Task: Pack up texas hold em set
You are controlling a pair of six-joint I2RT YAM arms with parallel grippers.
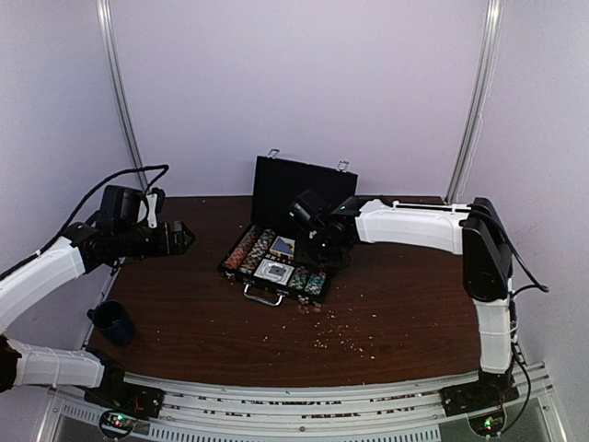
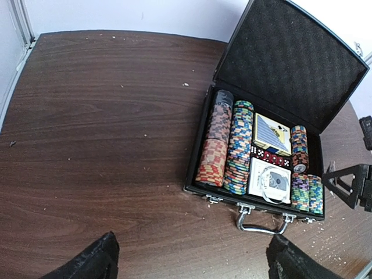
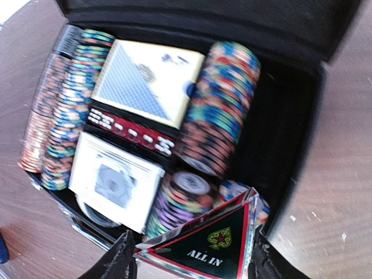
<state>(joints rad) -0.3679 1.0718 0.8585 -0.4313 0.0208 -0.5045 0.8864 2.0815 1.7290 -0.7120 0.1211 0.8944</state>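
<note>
Black hard briefcase-style case (image 1: 293, 184) lies open mid-table, multicoloured chip rows (image 2: 238, 148) already slotted. Right gripper (image 3: 189, 258) pinches dark red-edged triangular ALL IN plaque (image 3: 212, 244) over its right side, probably to drop in. Left gripper (image 2: 189, 261) hangs wide, empty, left of it.

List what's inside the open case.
Visible: chip rows down both sides; between them a blue-backed deck box, a row of red dice, a white box. The floor of the case is covered; anything beneath the boxes can't be seen.
</note>
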